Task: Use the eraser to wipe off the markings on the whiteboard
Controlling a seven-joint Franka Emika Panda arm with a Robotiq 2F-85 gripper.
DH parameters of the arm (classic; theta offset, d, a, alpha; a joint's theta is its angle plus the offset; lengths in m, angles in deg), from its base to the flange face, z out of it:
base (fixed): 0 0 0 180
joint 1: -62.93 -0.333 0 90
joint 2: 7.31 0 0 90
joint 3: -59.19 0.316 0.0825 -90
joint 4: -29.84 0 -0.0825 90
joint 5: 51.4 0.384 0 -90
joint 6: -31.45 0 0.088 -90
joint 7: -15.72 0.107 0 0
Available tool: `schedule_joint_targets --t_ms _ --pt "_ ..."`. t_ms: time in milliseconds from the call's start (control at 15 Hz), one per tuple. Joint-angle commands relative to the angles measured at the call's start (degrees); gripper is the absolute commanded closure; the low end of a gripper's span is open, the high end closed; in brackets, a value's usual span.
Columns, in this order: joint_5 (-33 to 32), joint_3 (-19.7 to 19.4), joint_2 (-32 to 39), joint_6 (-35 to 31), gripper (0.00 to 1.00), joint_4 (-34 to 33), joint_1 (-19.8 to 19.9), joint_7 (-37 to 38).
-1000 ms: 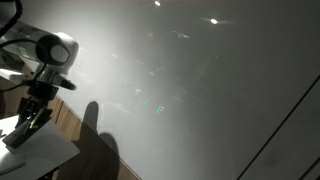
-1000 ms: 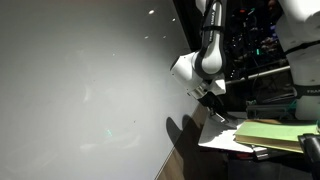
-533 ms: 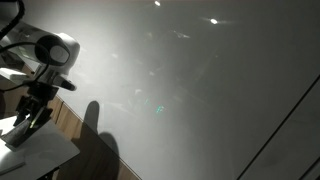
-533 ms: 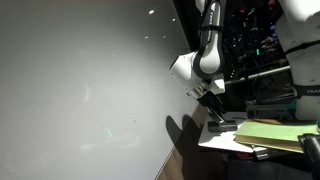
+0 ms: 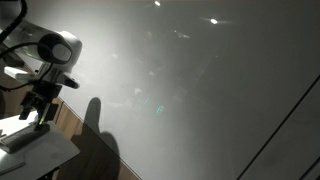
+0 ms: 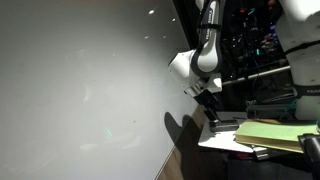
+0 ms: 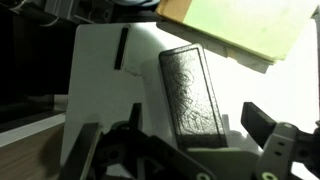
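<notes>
There was one whiteboard [image 5: 200, 90], shown in both exterior views, and one robot arm [image 6: 205, 50] carrying one claw [image 7: 185, 150] with two fingers [image 7: 262, 122]. One dark rectangular eraser [image 7: 192, 90] could be counted, on one white surface [image 7: 95, 90]. One yellow-green pad [image 7: 250, 25] showed as well. One thin dark stripe [image 7: 120, 48] crossed the white surface; what it was could not be told. On the whiteboard, one small faint green mark [image 5: 158, 108] and two bright light reflections [image 5: 213, 20] could be made out.
</notes>
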Motion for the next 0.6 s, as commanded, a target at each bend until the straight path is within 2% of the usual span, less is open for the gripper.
schedule_joint_targets --t_ms 0,200,333,533 --pt "3.44 -0.21 -9.57 -3.56 0.00 4.27 -0.52 -4.04" --pt "5.51 0.79 -18.74 -3.59 0.00 5.28 -1.74 -5.75" --pt "5.75 2.08 -25.18 1.26 0.00 3.80 -2.68 -5.52" --pt "5.16 3.68 -30.82 8.74 0.00 -0.26 -3.30 -5.32"
